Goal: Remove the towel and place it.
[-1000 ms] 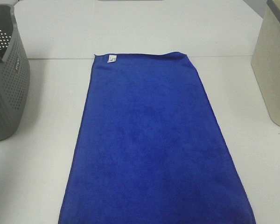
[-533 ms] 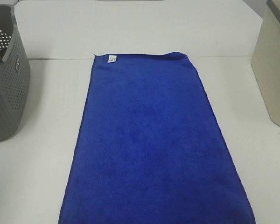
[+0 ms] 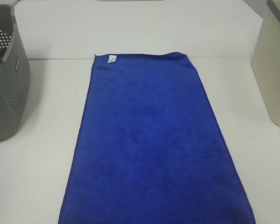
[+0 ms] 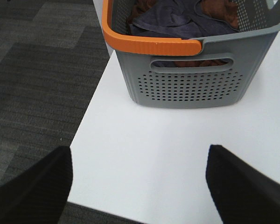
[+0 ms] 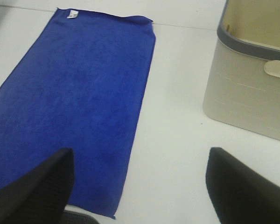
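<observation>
The deep blue towel (image 3: 149, 140) lies spread flat down the middle of the white table (image 3: 37, 177), its white tag (image 3: 112, 59) at the far left corner. It also shows in the right wrist view (image 5: 79, 93). No gripper shows in the exterior high view. My left gripper (image 4: 140, 156) is open and empty over the table's edge, facing the grey basket (image 4: 191, 79). My right gripper (image 5: 140, 156) is open and empty above the table, between the towel's near right corner and the beige bin (image 5: 247, 93).
The grey perforated basket (image 3: 9, 93) with an orange handle (image 4: 149, 44) stands at the table's left and holds dark and brown cloths. The beige bin (image 3: 273, 70) stands at the right. Dark carpet floor (image 4: 32, 93) lies beyond the table's edge.
</observation>
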Controlling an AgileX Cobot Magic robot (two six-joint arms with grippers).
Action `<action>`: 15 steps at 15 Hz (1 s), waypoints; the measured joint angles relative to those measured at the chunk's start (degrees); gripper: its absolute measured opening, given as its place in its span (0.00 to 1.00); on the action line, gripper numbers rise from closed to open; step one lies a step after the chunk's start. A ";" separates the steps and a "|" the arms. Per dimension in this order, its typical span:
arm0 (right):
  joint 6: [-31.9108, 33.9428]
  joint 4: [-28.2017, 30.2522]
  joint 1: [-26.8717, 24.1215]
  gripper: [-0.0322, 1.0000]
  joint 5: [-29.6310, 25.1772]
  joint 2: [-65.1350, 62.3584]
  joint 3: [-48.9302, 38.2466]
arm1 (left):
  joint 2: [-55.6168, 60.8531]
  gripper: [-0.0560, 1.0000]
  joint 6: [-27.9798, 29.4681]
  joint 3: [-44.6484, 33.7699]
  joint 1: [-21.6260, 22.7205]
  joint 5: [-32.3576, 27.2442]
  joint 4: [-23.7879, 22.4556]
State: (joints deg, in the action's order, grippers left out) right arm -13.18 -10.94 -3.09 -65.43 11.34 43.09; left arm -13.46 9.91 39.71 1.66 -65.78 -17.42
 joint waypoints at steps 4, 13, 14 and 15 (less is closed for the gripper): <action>-0.06 -0.46 0.34 0.77 -3.50 -5.73 -2.46 | 11.86 0.74 -6.25 -0.23 0.00 -3.61 5.33; 0.80 -2.12 0.34 0.77 2.92 -11.63 -13.87 | 13.81 0.74 -7.51 -8.14 0.00 -2.75 9.97; 1.55 -2.06 0.34 0.77 3.32 -11.63 -14.09 | 13.81 0.74 -7.51 -8.42 0.00 -0.46 10.26; 1.66 -2.06 0.34 0.77 3.61 -11.63 -14.15 | 13.81 0.74 -7.28 -9.51 0.00 2.92 10.71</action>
State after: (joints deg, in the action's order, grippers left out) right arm -11.52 -13.01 -2.75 -61.82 -0.29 28.93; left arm 0.34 2.64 30.19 1.66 -62.85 -6.70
